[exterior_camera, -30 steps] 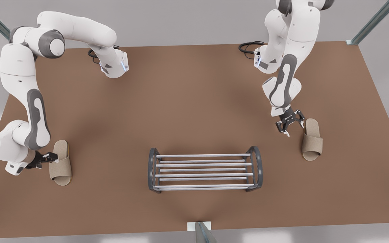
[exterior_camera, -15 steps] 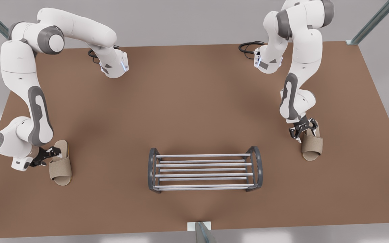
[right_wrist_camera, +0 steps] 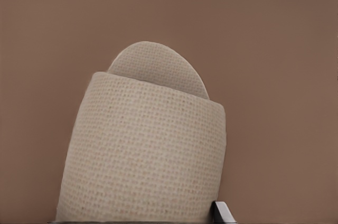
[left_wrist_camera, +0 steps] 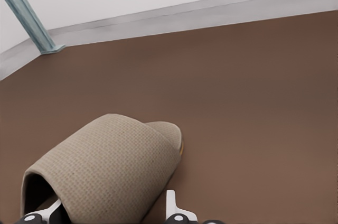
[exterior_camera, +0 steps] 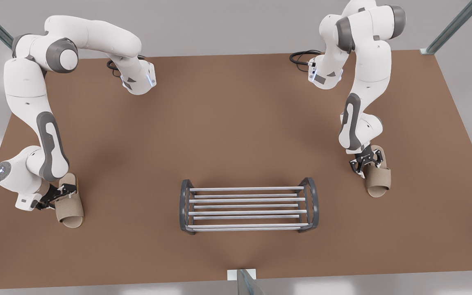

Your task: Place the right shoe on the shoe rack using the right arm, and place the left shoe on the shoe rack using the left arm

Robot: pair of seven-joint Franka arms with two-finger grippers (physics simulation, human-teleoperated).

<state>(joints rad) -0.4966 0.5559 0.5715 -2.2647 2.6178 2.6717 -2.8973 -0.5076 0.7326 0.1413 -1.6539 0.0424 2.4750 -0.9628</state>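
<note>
I see left gripper fingers apart, straddling beige woven left slipper | right gripper astride its slipper, spread unclear | dark-grey barred shoe rack between both

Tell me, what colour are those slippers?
Beige woven fabric with a tan sole edge, clearest on the slipper in the left wrist view.

A brown table carries a low grey shoe rack near its six o'clock edge; one beige slipper lies at eight o'clock, another at four o'clock; black cables coil at the far edge.
</note>
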